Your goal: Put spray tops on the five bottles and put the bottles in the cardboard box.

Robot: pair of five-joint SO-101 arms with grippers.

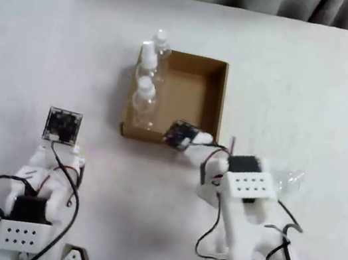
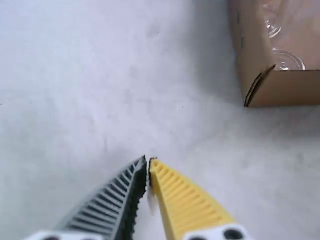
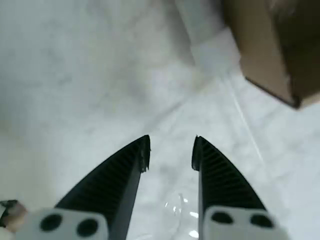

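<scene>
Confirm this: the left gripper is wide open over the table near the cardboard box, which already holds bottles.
Not quite. The left gripper is shut, tips touching, as the left wrist view shows. The rest holds: it is over the table near the cardboard box, which holds bottles.

The left hand is closed, the right hand parted.
</scene>
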